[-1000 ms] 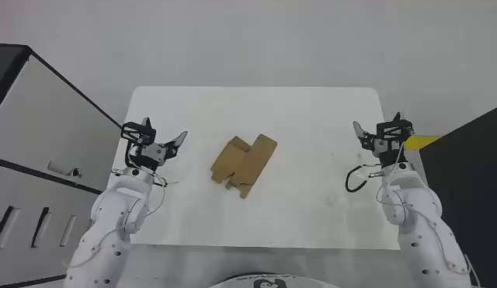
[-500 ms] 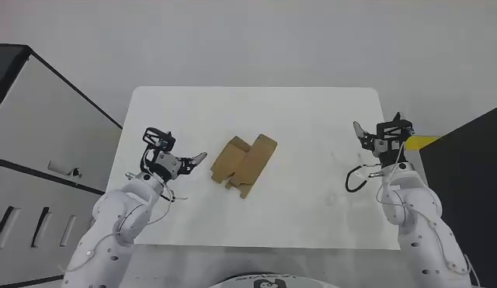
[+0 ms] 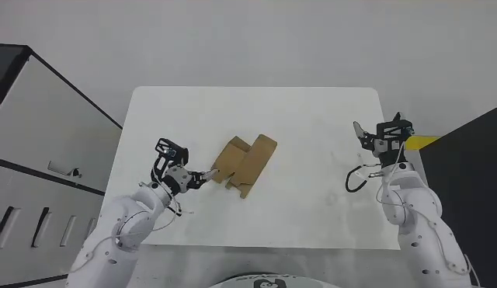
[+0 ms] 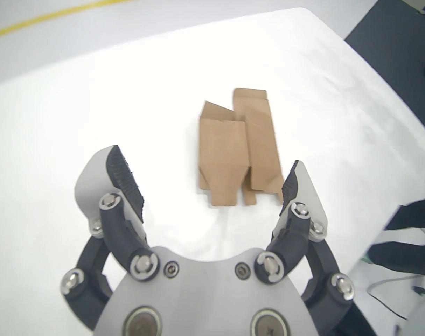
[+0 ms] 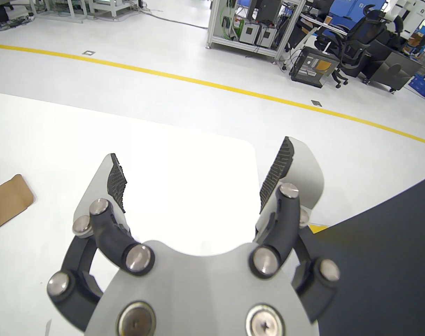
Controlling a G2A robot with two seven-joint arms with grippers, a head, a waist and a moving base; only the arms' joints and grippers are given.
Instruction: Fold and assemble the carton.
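Jaws spread wide on both arms, nothing held. Left gripper (image 3: 199, 177) lower left of centre, tips just beside flattened brown cardboard carton (image 3: 247, 164) lying mid-frame on white rounded table (image 3: 311, 109). Right gripper (image 3: 380, 130) at right edge, well apart.

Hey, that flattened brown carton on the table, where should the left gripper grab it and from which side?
Probably the flap end facing the left gripper. The carton lies flat on the table, giving nothing tall to pinch from above, so come in low from the robot's left, open jaws straddling that thin edge where the flaps stick out.
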